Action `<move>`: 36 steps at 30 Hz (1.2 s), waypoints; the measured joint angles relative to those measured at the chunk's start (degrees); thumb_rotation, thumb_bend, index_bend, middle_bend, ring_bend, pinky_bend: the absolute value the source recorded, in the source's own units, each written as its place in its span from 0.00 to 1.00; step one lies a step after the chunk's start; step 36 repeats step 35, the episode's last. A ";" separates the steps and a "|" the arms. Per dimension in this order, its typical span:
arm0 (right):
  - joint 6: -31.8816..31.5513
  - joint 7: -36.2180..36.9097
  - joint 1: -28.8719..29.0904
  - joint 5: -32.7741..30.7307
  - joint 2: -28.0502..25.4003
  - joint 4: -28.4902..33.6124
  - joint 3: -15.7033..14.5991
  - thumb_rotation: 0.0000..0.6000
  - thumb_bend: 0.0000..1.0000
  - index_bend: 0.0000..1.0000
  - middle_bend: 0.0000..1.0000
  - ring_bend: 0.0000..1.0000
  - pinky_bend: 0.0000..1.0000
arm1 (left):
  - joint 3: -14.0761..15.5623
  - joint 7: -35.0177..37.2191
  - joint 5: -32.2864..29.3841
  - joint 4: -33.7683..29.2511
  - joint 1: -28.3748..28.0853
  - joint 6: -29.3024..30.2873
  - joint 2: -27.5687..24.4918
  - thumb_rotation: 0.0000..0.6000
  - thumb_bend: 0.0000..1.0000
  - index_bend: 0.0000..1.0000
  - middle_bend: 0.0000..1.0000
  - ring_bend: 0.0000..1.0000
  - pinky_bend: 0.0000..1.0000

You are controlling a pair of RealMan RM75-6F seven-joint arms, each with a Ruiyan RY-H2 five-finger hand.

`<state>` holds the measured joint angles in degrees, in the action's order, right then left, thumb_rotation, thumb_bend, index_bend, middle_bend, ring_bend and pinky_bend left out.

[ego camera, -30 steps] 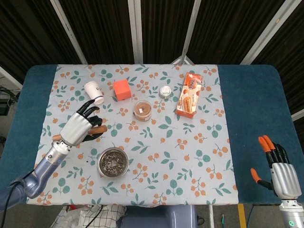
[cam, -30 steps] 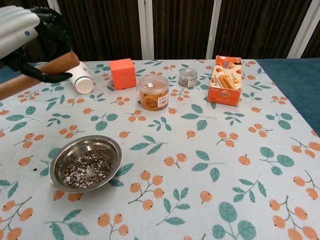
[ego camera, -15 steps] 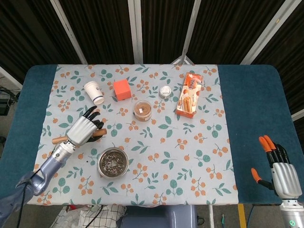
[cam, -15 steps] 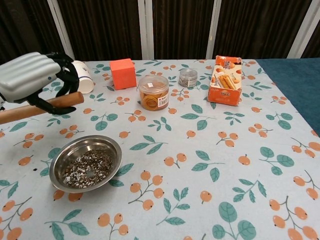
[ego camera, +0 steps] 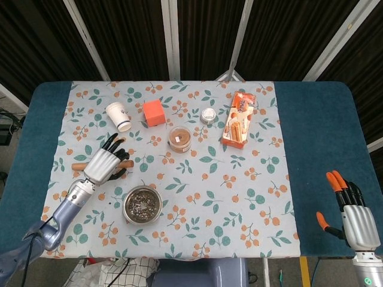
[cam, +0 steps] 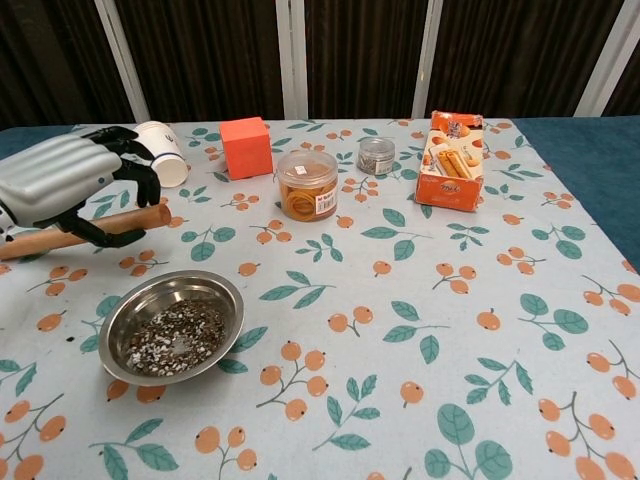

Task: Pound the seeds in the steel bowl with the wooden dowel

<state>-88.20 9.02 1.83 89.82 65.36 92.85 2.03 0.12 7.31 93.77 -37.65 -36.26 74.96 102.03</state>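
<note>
The left hand (ego camera: 106, 163) lies low over the wooden dowel (cam: 95, 228), its fingers (cam: 138, 172) opened over the rod as it lets go of it near one end. The dowel lies nearly flat along the floral tablecloth (ego camera: 197, 197), its far end poking out past the hand toward the table's left edge; whether it actually rests on the cloth or is just above it is hard to tell from either view. Just beside the hand, nearer the robot, stands the steel bowl (cam: 213, 288) with a layer of speckled seeds (cam: 177, 337) in its bottom; bowl and dowel are apart.

Behind the hand a white paper cup (ego camera: 118, 116) lies tipped on its side. Next along the back row come an orange cube (ego camera: 154, 112), a clear tub with an orange lid (ego camera: 179, 139), a small round tin (ego camera: 208, 115), and an orange snack box (ego camera: 238, 119) lying flat.

The right hand (ego camera: 350, 214) shows only in the head view, well away at the table's (ego camera: 317, 137) near right corner over the bare blue surface, fingers apart and holding nothing.
</note>
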 measured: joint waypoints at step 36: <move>-0.57 -6.62 0.25 0.98 0.50 -1.15 0.19 1.00 0.37 0.00 0.00 0.00 0.00 | 6.82 -18.52 -3.25 -56.15 28.70 26.27 -31.21 1.00 0.20 0.00 0.00 0.00 0.00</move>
